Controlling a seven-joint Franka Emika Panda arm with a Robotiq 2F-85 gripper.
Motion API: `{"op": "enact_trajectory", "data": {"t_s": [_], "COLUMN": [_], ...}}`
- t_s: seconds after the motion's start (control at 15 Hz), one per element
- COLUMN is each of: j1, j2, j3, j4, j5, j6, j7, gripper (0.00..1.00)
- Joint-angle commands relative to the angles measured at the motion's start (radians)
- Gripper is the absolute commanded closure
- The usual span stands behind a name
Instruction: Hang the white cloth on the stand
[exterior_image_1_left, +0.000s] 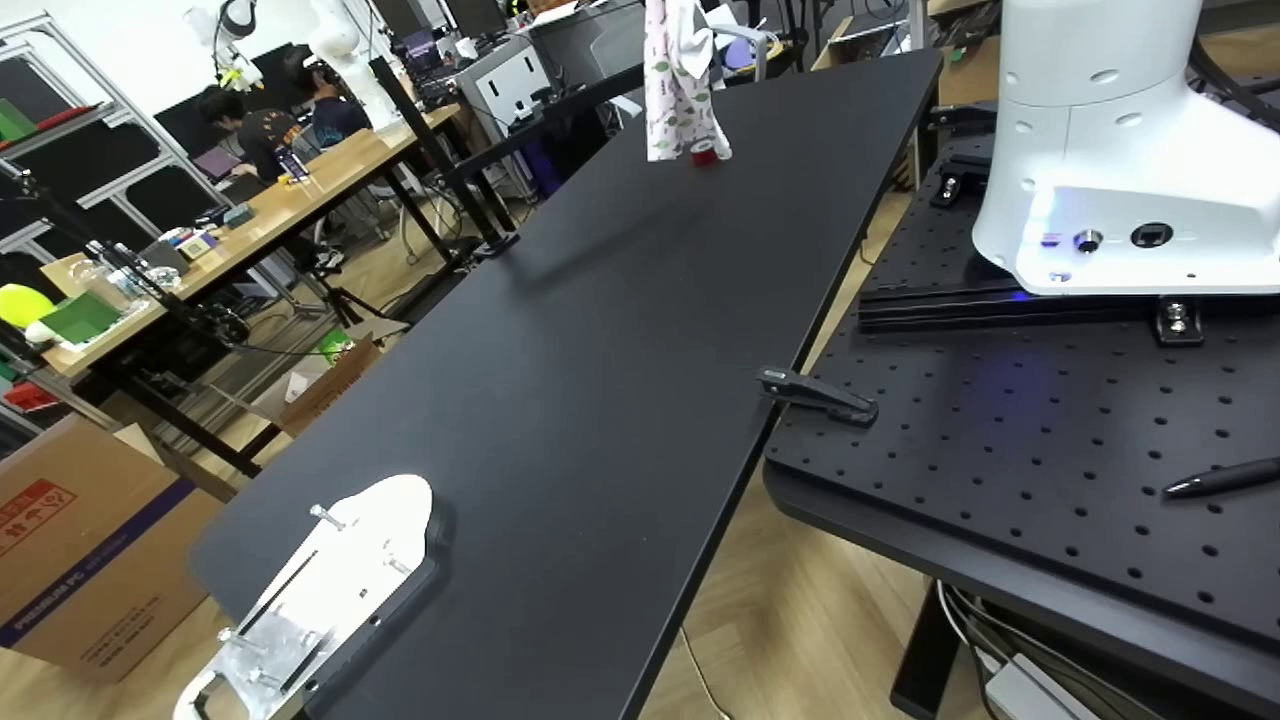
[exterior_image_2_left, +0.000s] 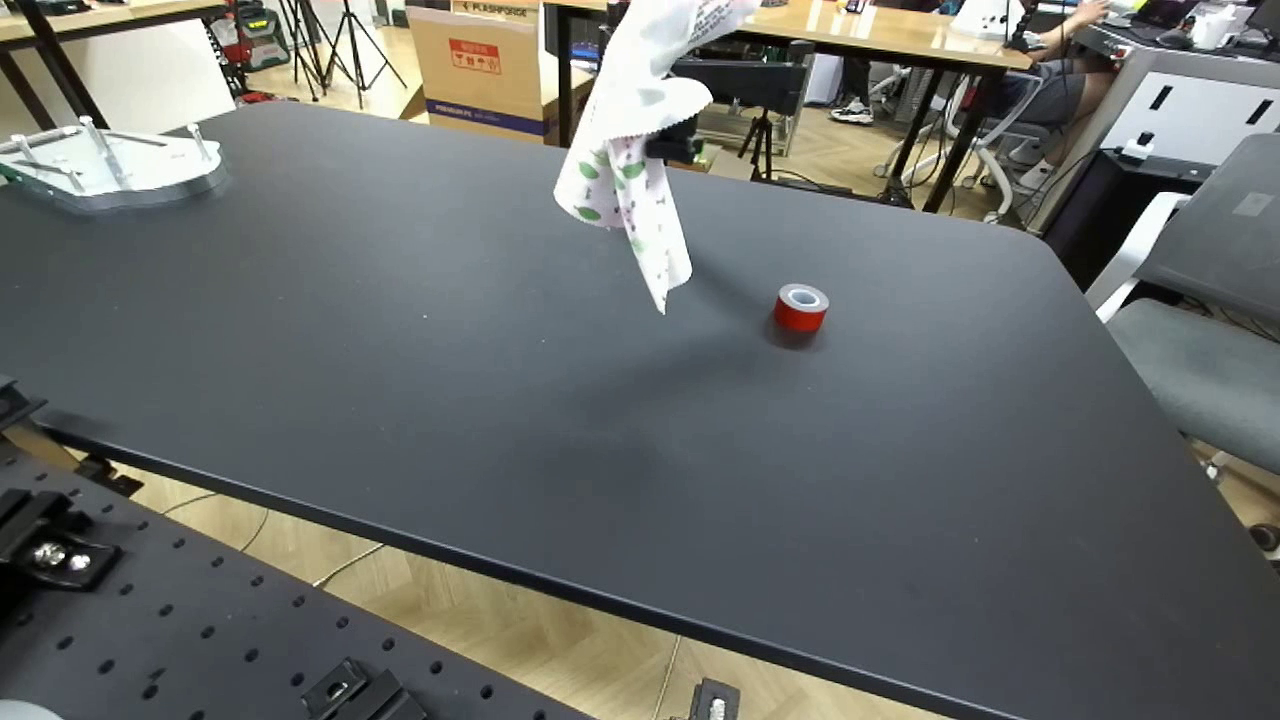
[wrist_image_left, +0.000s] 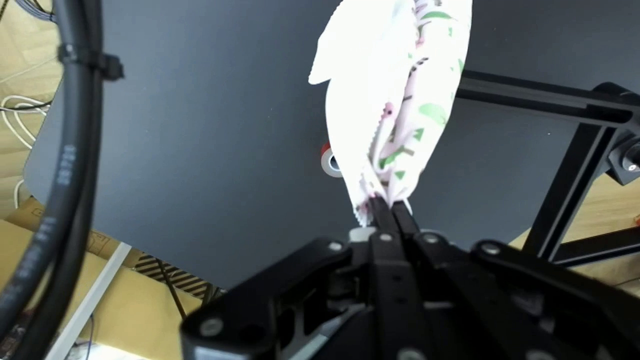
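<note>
The white cloth with green and pink prints (exterior_image_1_left: 680, 85) hangs in the air above the black table. It also shows in an exterior view (exterior_image_2_left: 625, 160) and in the wrist view (wrist_image_left: 395, 100). My gripper (wrist_image_left: 389, 206) is shut on its upper end, and the rest hangs down loosely from the fingertips. The gripper is out of view in both exterior views. The black stand (exterior_image_1_left: 435, 140) has an upright and a bar reaching over the table. In the wrist view the stand's bar (wrist_image_left: 525, 95) runs from the right to behind the cloth. I cannot tell whether they touch.
A red tape roll (exterior_image_2_left: 800, 308) stands on the black table (exterior_image_2_left: 500, 400) near the cloth. A white plate with metal pegs (exterior_image_1_left: 350, 550) lies at one table end. A cardboard box (exterior_image_1_left: 100, 550) is beside the table. The white robot base (exterior_image_1_left: 1100, 150) stands on a perforated board.
</note>
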Motion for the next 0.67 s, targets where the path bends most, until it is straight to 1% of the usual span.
{"op": "enact_trajectory", "data": {"t_s": [0.0, 0.13, 0.6], "j1": [-0.003, -0.009, -0.03], "j2": [0.019, 0.034, 0.111], "j3": [-0.024, -0.038, -0.093], "j4": [-0.014, -0.026, -0.056], "j5": [0.023, 0.025, 0.028], "j6": [0.01, 0.02, 0.139], "j7": [0.018, 0.021, 0.009], "gripper": [0.99, 0.99, 0.99]}}
